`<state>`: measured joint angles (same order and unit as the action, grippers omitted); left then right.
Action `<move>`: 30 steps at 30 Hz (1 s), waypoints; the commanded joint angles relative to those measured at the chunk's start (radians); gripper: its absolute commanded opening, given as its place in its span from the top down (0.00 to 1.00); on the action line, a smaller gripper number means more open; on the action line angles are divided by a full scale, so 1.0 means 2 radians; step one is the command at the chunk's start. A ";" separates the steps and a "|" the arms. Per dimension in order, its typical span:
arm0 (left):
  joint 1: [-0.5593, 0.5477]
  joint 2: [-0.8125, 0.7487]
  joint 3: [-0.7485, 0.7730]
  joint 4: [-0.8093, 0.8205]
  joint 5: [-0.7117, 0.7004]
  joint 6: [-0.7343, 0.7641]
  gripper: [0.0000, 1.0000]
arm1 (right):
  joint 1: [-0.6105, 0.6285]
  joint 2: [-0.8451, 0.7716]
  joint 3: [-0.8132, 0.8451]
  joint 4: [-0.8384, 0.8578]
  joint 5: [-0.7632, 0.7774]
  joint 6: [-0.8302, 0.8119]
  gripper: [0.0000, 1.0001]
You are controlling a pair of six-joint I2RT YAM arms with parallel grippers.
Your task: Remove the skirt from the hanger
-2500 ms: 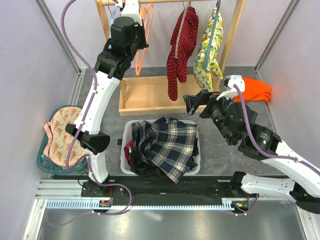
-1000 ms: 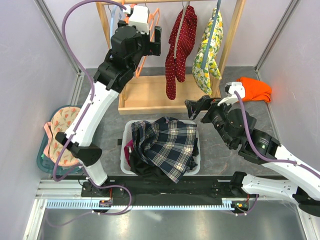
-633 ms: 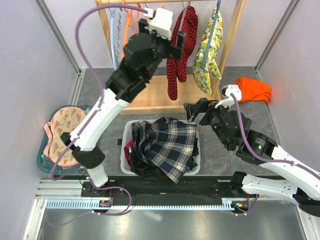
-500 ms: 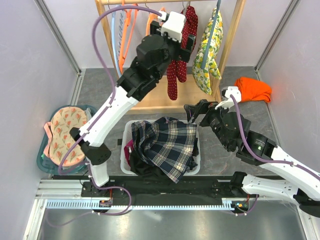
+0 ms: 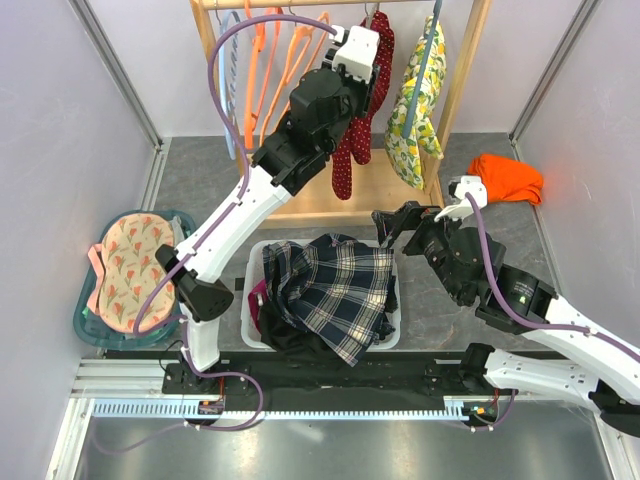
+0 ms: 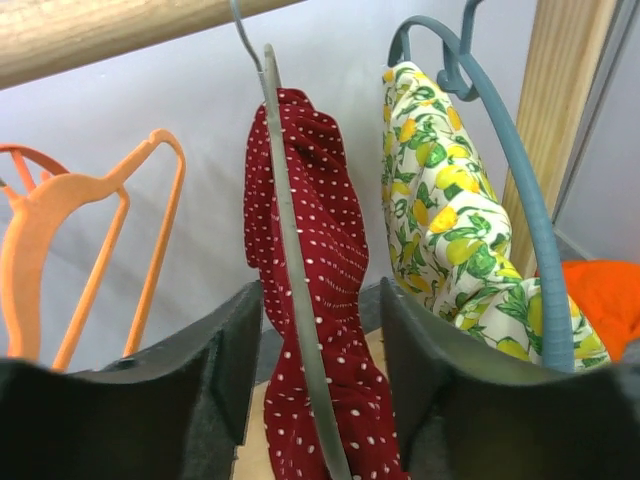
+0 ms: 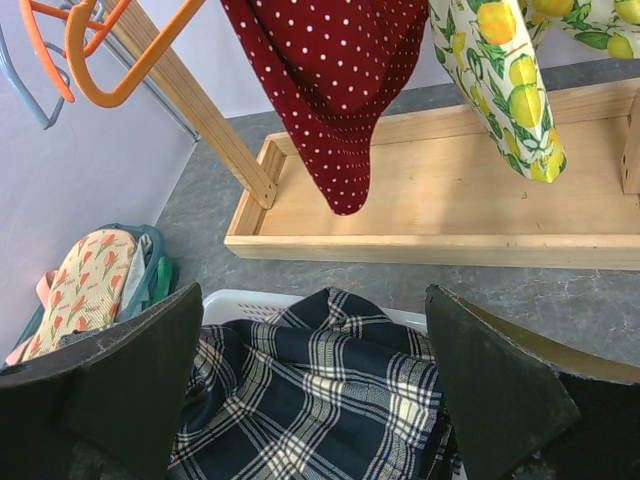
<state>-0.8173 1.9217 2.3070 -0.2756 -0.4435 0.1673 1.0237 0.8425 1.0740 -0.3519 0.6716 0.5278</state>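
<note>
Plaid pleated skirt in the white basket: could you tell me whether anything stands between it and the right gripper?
Nothing visible: the navy-green plaid skirt lies uncovered atop the white plastic basket, right before the open right gripper.

Bright, even light from above fills all three views, casting only soft shadows on the grey table [image 5: 192, 180], with wrist-camera foregrounds slightly blurred.

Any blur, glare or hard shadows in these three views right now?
Top external: even light, no glare, skirt crisp. Left wrist: left gripper dark and soft-edged, red dotted garment sharp. Right wrist: right gripper in dark shadow, plaid in focus, no glare.
</note>
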 commanded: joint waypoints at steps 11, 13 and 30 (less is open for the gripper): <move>0.042 0.017 0.052 -0.026 0.060 -0.051 0.81 | 0.000 -0.016 0.008 0.003 0.018 -0.002 0.02; 0.042 0.017 0.052 -0.029 0.066 -0.053 0.85 | 0.000 -0.016 0.008 0.003 0.018 -0.002 0.02; 0.046 0.038 0.072 -0.053 0.104 -0.050 0.64 | 0.000 -0.024 0.001 0.003 0.024 -0.001 0.02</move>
<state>-0.7261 1.9770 2.4023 -0.3733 -0.2630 0.0727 1.0237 0.8101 1.0737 -0.3553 0.6907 0.5274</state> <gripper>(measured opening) 0.366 0.982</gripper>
